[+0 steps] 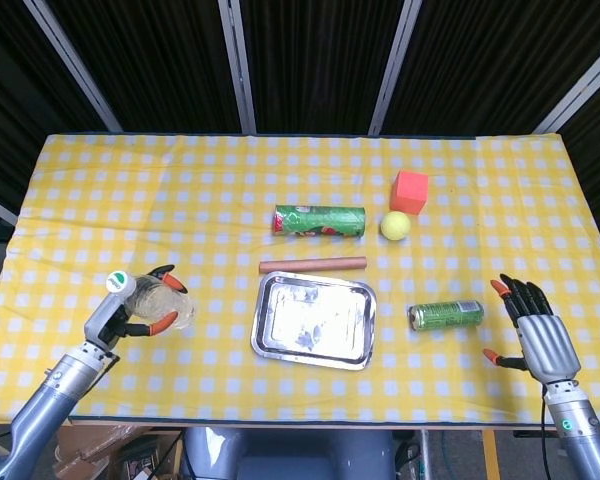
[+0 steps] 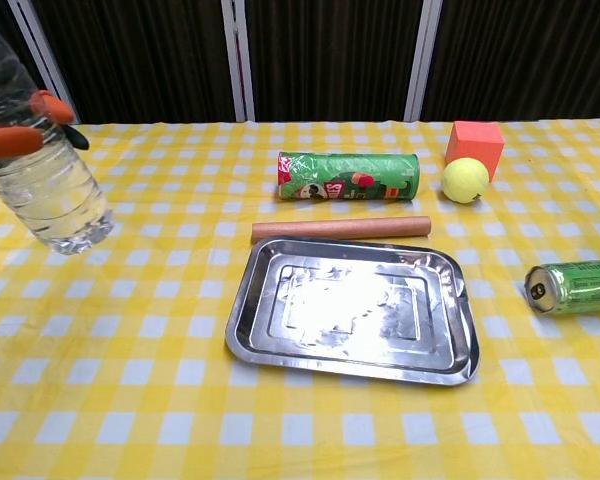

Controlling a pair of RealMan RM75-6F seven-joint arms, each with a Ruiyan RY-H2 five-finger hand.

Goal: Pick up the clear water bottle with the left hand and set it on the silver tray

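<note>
My left hand (image 1: 140, 310) grips the clear water bottle (image 1: 155, 305) at the table's front left, well to the left of the silver tray (image 1: 313, 320). The bottle has a white and green cap (image 1: 117, 282) and is tilted, lifted off the cloth. In the chest view the bottle (image 2: 42, 175) fills the upper left corner, with orange fingertips (image 2: 10, 140) wrapped across it. The silver tray (image 2: 355, 310) lies bare in the middle. My right hand (image 1: 535, 330) hovers open at the front right, holding nothing.
A green tube can (image 1: 320, 220) lies behind the tray, with a brown rod (image 1: 312, 265) between them. A green drink can (image 1: 445, 315) lies on its side right of the tray. An orange cube (image 1: 409, 191) and a yellow ball (image 1: 395, 226) sit at the back right.
</note>
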